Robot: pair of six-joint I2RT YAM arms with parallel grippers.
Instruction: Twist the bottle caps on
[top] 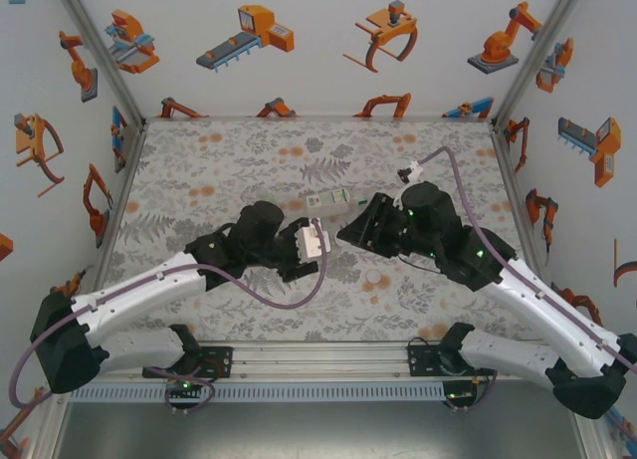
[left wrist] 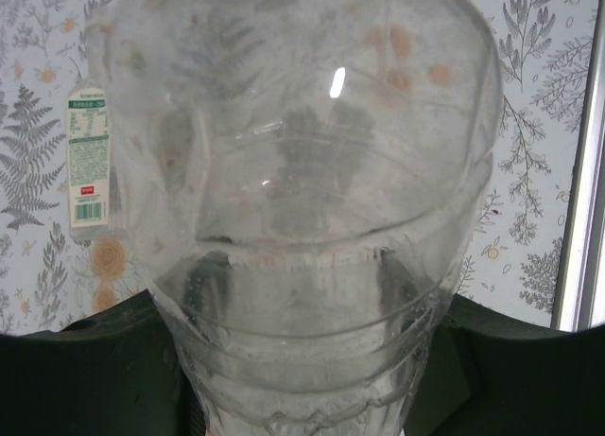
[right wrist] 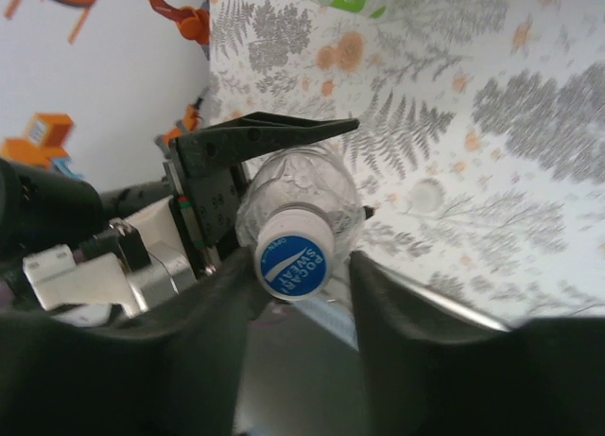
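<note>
Left gripper is clamped on the clear bottle, holding it sideways over the table; its blue-and-white cap sits on the neck, pointing straight at the right gripper. That one's jaws stand a bit apart either side of the cap, with a sliver of gap on one side; the labelled bottle lies on the table just beyond the two.

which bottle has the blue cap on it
The clear unlabelled bottle in the left tool: a blue-and-white cap sits on its neck. The labelled bottle lies on the table.
</note>
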